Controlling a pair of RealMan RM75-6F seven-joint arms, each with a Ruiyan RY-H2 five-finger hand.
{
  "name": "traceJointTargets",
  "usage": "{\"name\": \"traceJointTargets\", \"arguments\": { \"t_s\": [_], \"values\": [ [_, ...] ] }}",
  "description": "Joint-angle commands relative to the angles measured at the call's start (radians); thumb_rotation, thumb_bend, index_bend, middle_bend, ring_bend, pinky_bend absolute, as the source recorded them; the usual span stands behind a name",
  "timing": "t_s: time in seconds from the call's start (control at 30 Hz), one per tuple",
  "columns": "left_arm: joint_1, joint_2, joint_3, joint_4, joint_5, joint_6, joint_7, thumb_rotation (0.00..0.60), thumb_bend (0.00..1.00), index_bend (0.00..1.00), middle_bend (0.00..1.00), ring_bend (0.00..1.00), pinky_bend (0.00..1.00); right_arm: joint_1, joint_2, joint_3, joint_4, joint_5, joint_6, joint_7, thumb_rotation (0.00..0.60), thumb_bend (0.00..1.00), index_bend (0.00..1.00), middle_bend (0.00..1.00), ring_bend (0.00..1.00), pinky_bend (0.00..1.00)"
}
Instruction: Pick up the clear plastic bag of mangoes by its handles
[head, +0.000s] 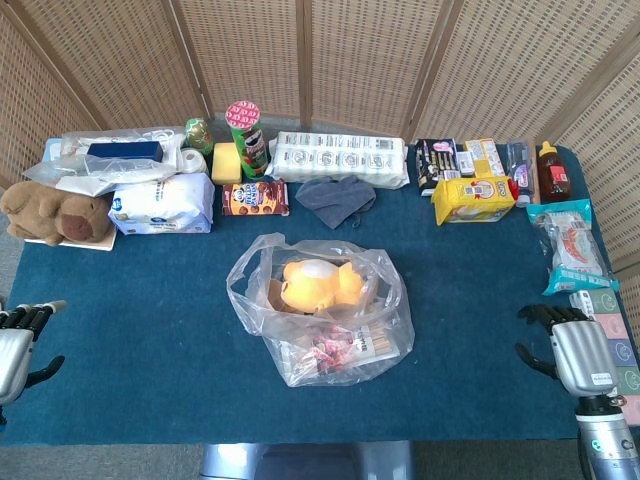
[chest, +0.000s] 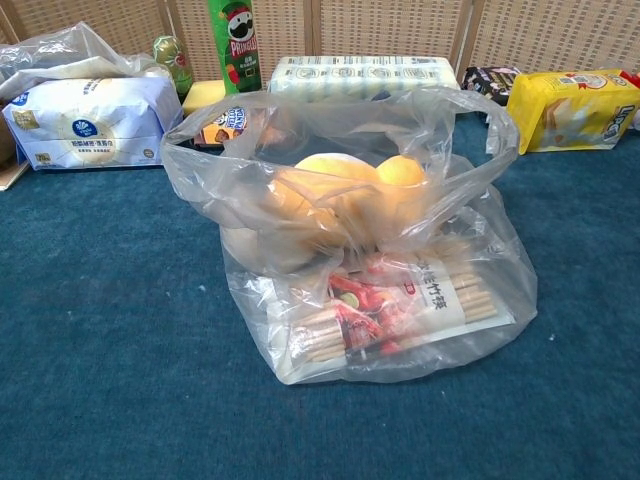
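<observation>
head view alone shows left hand (head: 14, 345) — right hand (head: 575, 352) — flanking the bag (head: 320, 310).

Between the left hand (head: 14, 345) and the bag (head: 320, 310) lies bare blue cloth (head: 140, 330), an open lane straight inward. The right hand (head: 575, 355) has a like stretch of bare cloth on its inner side. Just ahead of the right hand a stack of boxes (head: 603, 303) and a snack pack (head: 572, 248) crowd the table edge. Far ahead of the left hand sit a plush bear (head: 55, 213) and tissue pack (head: 162, 205). Beyond the bag, a cloth (head: 336, 197), biscuit box (head: 255, 197) and chip can (head: 248, 138) close off the back.
</observation>
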Motion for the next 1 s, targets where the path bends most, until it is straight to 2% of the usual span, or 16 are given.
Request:
{"name": "traceJointTargets", "arguments": {
  "t_s": [0.03, 0.43, 0.5, 0.57, 0.63, 0.7, 1.0],
  "values": [
    [0.001, 0.007, -0.002, -0.006, -0.002, 0.001, 0.001, 0.576, 0.19, 0.23, 0.32, 0.25, 0.27, 0.008, 0.000, 0.006, -0.010, 0.004, -0.006, 0.023, 0.600, 0.24, 0.38, 0.49, 0.46, 0.41],
    [-0.001, 0.022, -0.009, -0.020, -0.002, 0.004, 0.008, 0.569, 0.19, 0.23, 0.32, 0.25, 0.27, 0.083, 0.054, 0.038, -0.104, 0.053, -0.128, 0.203, 0.596, 0.20, 0.40, 0.42, 0.39, 0.33],
    [-0.005, 0.021, -0.010, -0.019, -0.006, -0.003, 0.009, 0.568, 0.19, 0.23, 0.32, 0.25, 0.27, 0.102, 0.063, 0.046, -0.122, 0.061, -0.158, 0.259, 0.541, 0.18, 0.41, 0.41, 0.38, 0.32],
    [-0.008, 0.023, -0.013, -0.020, -0.010, -0.008, 0.011, 0.571, 0.19, 0.23, 0.32, 0.25, 0.27, 0.118, 0.071, 0.048, -0.134, 0.065, -0.186, 0.316, 0.377, 0.15, 0.40, 0.40, 0.37, 0.32],
    [-0.010, 0.024, -0.016, -0.023, -0.012, -0.008, 0.014, 0.570, 0.19, 0.23, 0.32, 0.25, 0.27, 0.139, 0.083, 0.050, -0.146, 0.067, -0.223, 0.380, 0.241, 0.12, 0.40, 0.40, 0.37, 0.32],
    [-0.014, 0.025, -0.019, -0.025, -0.009, -0.009, 0.020, 0.566, 0.19, 0.23, 0.32, 0.25, 0.27, 0.162, 0.088, 0.051, -0.161, 0.069, -0.262, 0.434, 0.178, 0.10, 0.40, 0.40, 0.36, 0.32],
    [-0.026, 0.028, -0.031, -0.039, -0.012, -0.012, 0.029, 0.571, 0.19, 0.23, 0.32, 0.25, 0.27, 0.259, 0.066, 0.070, -0.170, 0.105, -0.395, 0.476, 0.148, 0.08, 0.40, 0.39, 0.34, 0.30]
  ]
}}
